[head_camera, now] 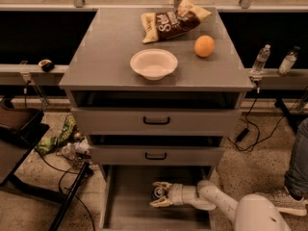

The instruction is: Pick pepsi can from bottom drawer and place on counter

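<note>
In the bottom drawer (127, 211), the gripper (159, 195) held its fingers (160, 204) wide, with the pepsi can (157, 191) between them, ungripped.

White arm (219, 202), pale pincer (155, 195) in drawer (127, 203)

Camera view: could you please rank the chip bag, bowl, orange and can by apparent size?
1. Chip bag, largest.
2. Bowl, nearly as large.
3. Orange.
4. Can, smallest-looking, though unsure against the orange: it sits low in the bottom drawer, partly hidden by the open hand around it.
</note>
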Robot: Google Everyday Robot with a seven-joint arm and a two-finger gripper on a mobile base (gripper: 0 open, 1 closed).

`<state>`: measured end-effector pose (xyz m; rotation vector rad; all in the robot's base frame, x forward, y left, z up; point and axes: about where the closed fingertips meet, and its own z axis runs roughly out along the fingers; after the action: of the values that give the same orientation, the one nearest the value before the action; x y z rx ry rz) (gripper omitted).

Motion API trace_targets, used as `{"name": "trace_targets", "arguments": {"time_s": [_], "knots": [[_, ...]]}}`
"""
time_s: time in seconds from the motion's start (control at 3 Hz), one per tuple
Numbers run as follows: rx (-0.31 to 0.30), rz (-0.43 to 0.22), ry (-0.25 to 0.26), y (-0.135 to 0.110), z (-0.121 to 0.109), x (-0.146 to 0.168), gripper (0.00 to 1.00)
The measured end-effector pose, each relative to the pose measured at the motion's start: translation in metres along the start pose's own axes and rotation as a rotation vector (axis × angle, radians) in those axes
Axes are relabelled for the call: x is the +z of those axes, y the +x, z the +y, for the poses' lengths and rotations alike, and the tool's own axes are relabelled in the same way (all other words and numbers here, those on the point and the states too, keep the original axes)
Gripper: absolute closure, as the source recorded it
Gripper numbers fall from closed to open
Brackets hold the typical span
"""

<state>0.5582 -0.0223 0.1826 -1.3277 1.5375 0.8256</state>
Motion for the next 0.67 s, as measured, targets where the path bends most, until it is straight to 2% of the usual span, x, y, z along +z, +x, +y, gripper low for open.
{"name": "trace_targets", "arguments": {"time_s": [0.67], "knots": [[0.004,0.011,0.001,0.0055,-0.0088,-0.0003,0.88]]}}
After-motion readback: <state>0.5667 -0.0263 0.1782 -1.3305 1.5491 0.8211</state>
